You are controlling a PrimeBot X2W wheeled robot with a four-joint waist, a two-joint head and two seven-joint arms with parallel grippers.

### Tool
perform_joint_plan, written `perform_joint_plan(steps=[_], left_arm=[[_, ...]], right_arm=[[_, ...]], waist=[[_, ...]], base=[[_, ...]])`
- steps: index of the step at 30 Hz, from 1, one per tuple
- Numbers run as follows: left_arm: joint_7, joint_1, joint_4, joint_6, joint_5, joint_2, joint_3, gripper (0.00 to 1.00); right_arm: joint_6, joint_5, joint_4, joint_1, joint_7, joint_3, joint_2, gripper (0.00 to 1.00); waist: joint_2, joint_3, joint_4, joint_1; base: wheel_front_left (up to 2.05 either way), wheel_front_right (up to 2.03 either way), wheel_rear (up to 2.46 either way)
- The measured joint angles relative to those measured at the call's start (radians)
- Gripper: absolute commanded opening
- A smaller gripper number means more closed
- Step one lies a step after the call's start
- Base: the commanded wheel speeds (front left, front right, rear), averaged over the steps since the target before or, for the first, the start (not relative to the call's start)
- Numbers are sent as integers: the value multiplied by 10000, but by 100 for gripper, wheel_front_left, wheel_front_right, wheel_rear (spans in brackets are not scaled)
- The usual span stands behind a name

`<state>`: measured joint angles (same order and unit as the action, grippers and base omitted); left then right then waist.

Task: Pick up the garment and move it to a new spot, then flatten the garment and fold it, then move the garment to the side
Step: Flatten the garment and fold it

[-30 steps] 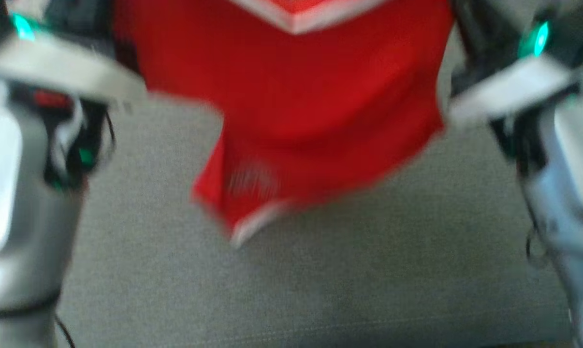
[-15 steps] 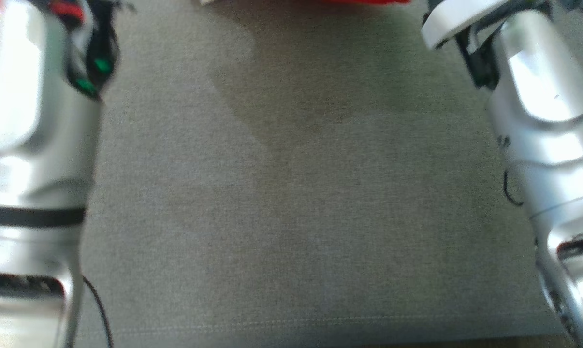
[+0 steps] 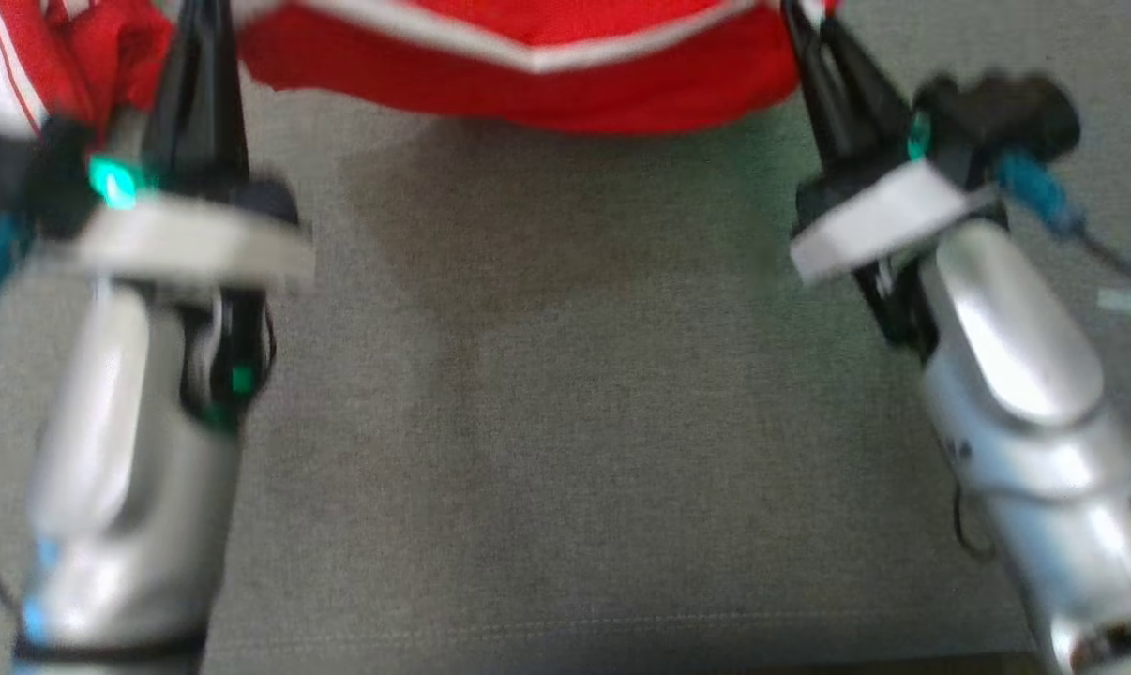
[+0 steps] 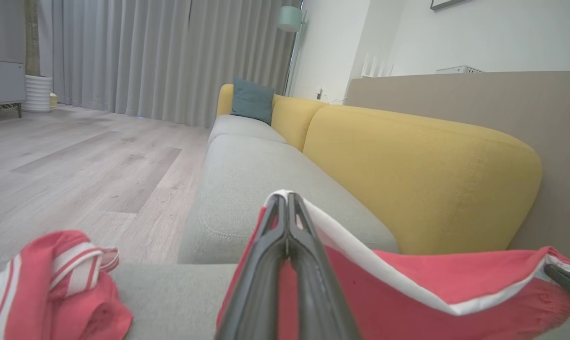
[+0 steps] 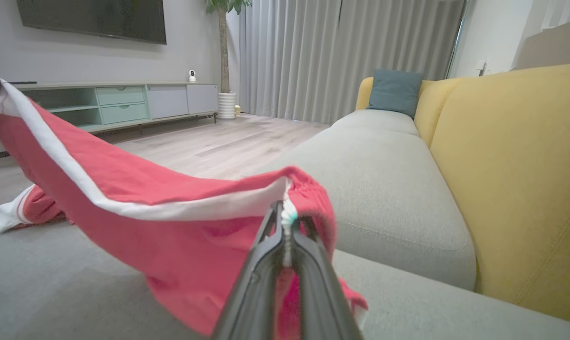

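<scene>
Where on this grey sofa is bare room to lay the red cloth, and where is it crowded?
Free: the grey seat on the near side of the red cloth, which the left gripper and right gripper hold; also the next cushion, bordered by the yellow backrest and the teal pillow. Crowded: beside the left gripper, where the crumpled striped jersey lies.

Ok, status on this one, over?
Both shut: left claw, right claw, stretching red white-edged piece between them over grey cushion. Bunched striped-trim jersey on cushion, left of left claw, not held.

Left fingers [image 3: 200,94], right fingers [image 3: 837,84] well apart, each pinching red cloth [image 3: 528,94].
</scene>
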<state>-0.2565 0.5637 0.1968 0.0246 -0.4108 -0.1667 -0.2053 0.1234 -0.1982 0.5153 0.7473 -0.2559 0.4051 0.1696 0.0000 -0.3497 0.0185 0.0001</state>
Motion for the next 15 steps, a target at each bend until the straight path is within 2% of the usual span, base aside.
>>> perform_joint_plan(steps=[6, 7, 15], left_arm=[[-2, -3135, -2522, -173, 506, 221, 499, 0], [-2, -3135, -2522, -173, 506, 221, 499, 0], [-2, -5945, -5193, -355, 1139, 754, 481, 0]], right_arm=[[0, -416, -1699, -2509, 0, -290, 497, 0], [0, -416, -1699, -2509, 0, -290, 497, 0], [0, -677, -4134, -5594, 0, -1340, 449, 0]], waist=[[0, 595, 56, 0], [0, 595, 56, 0], [0, 1704, 24, -1]], base=[[0, 0, 0], [0, 0, 0], [0, 0, 0]])
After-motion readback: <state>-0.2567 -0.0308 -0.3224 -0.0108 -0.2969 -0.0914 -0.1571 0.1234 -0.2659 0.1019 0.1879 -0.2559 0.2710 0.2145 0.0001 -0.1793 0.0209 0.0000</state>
